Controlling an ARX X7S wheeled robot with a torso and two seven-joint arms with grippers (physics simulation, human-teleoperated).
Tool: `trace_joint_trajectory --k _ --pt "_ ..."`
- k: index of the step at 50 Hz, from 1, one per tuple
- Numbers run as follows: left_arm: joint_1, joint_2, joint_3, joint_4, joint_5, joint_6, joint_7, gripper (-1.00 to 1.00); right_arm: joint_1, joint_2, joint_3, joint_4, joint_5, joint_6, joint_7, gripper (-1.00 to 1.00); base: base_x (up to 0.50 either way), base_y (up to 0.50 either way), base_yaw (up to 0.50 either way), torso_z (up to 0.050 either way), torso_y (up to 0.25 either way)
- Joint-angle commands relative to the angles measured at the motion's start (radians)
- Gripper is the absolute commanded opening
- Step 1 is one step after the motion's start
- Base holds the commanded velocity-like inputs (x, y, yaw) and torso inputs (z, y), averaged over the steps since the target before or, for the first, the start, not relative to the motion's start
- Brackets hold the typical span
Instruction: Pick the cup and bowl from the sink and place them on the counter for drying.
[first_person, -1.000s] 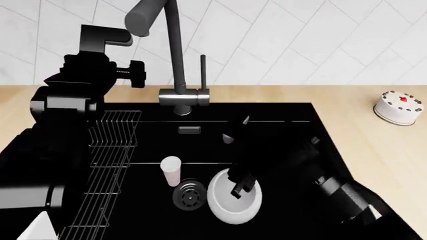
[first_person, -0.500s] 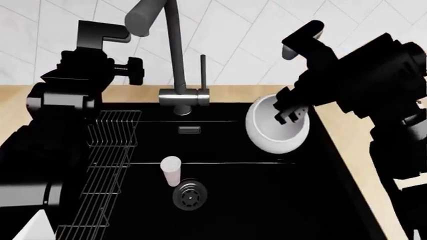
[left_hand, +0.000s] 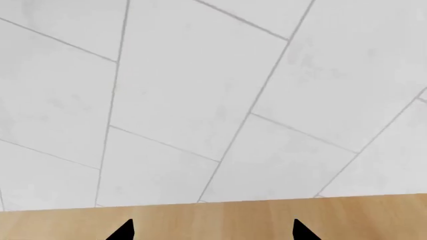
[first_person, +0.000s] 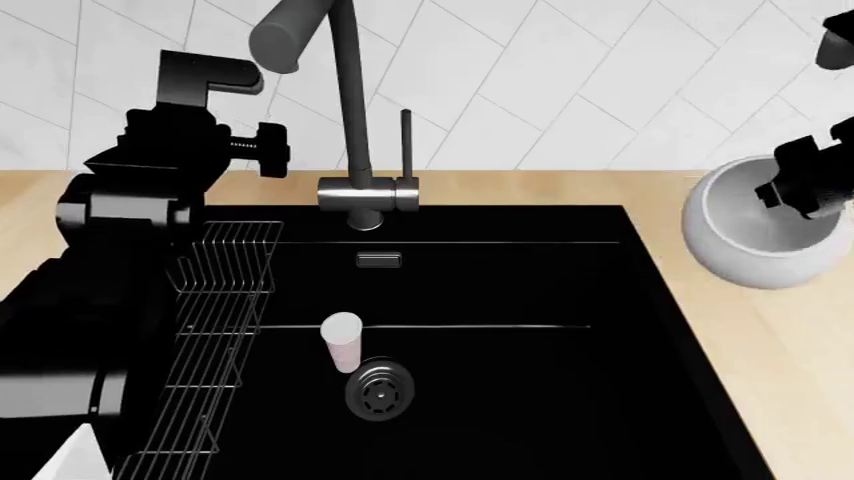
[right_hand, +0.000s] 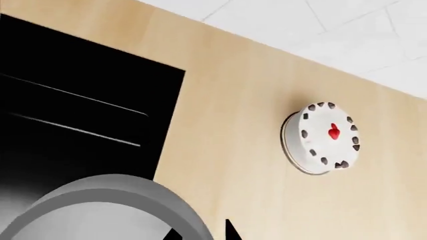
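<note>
The white bowl (first_person: 754, 240) hangs in the air over the beige counter (first_person: 747, 340) just right of the black sink (first_person: 534, 380). My right gripper (first_person: 801, 195) is shut on its rim, one finger inside and one outside. In the right wrist view the bowl's rim (right_hand: 113, 202) sits between my right gripper's (right_hand: 202, 232) fingertips. The pale pink cup (first_person: 342, 340) stands upright in the sink beside the drain (first_person: 379, 390). My left gripper (first_person: 274, 148) is raised at the back left, open and empty; the left wrist view (left_hand: 212, 232) shows only counter and tiled wall.
A tall dark faucet (first_person: 350, 110) rises behind the sink. A wire rack (first_person: 220, 330) lies along the sink's left side. A small white cake with red top (right_hand: 323, 137) sits on the counter right of the sink, hidden behind the bowl in the head view.
My right gripper has lifted the bowl out of the sink and carried it up and to the right, over the counter. The cup and my left arm have stayed put.
</note>
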Motion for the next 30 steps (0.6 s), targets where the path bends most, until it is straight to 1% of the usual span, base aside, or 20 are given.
trace_joint_trajectory --k 1,3,7,10,11,12,13,15,16,22,25,27,30 --pt "0.021 0.001 -0.01 0.001 0.004 0.016 0.021 1.0 -0.013 0.131 -0.112 0.006 -0.229 0.028 -0.223 -1.0 0.0 0.0 0.0 0.0 0.0" --pt "0.02 -0.001 -0.011 0.001 0.003 0.016 0.019 1.0 -0.018 0.137 -0.106 0.005 -0.234 0.028 -0.223 -1.0 0.0 0.0 0.0 0.0 0.0" --pt "0.019 -0.002 -0.011 0.001 0.003 0.017 0.023 1.0 -0.024 0.199 -0.194 -0.009 -0.247 0.028 -0.223 -1.0 0.0 0.0 0.0 0.0 0.0" --pt "0.029 0.0 -0.007 0.001 0.006 0.022 0.023 1.0 -0.055 0.201 -0.122 0.031 -0.313 0.028 -0.223 -1.0 0.0 0.0 0.0 0.0 0.0" --pt "0.03 0.001 -0.007 0.001 0.006 0.024 0.022 1.0 -0.071 0.221 -0.109 0.032 -0.371 0.028 -0.223 -1.0 0.0 0.0 0.0 0.0 0.0" --pt "0.028 0.0 -0.009 0.001 0.004 0.021 0.022 1.0 -0.08 0.225 -0.092 0.031 -0.382 0.028 -0.223 -1.0 0.0 0.0 0.0 0.0 0.0" --pt "0.028 -0.001 -0.01 0.001 0.003 0.021 0.021 1.0 -0.106 0.221 -0.027 0.04 -0.424 0.028 -0.223 -1.0 0.0 0.0 0.0 0.0 0.0" --pt "0.029 -0.001 -0.009 0.001 0.005 0.022 0.021 1.0 -0.114 0.248 -0.041 0.023 -0.411 0.028 -0.223 -1.0 0.0 0.0 0.0 0.0 0.0" --pt "0.029 0.0 -0.007 0.001 0.006 0.021 0.021 1.0 -0.121 0.247 -0.001 0.018 -0.465 0.028 -0.223 -1.0 0.0 0.0 0.0 0.0 0.0" --pt "0.024 -0.002 -0.011 0.001 0.004 0.022 0.02 1.0 -0.167 0.305 -0.017 -0.044 -0.455 0.028 -0.223 -1.0 0.0 0.0 0.0 0.0 0.0" --pt "0.024 -0.001 -0.008 0.001 0.005 0.027 0.02 1.0 -0.234 0.321 0.028 -0.071 -0.458 0.028 -0.223 -1.0 0.0 0.0 0.0 0.0 0.0" --pt "0.02 0.0 -0.007 0.001 0.006 0.028 0.02 1.0 -0.303 0.319 0.112 -0.072 -0.491 0.028 -0.223 -1.0 0.0 0.0 0.0 0.0 0.0" --pt "0.017 -0.003 -0.005 0.001 0.008 0.026 0.021 1.0 -0.342 0.323 0.163 -0.077 -0.509 0.028 -0.223 -1.0 0.0 0.0 0.0 0.0 0.0"
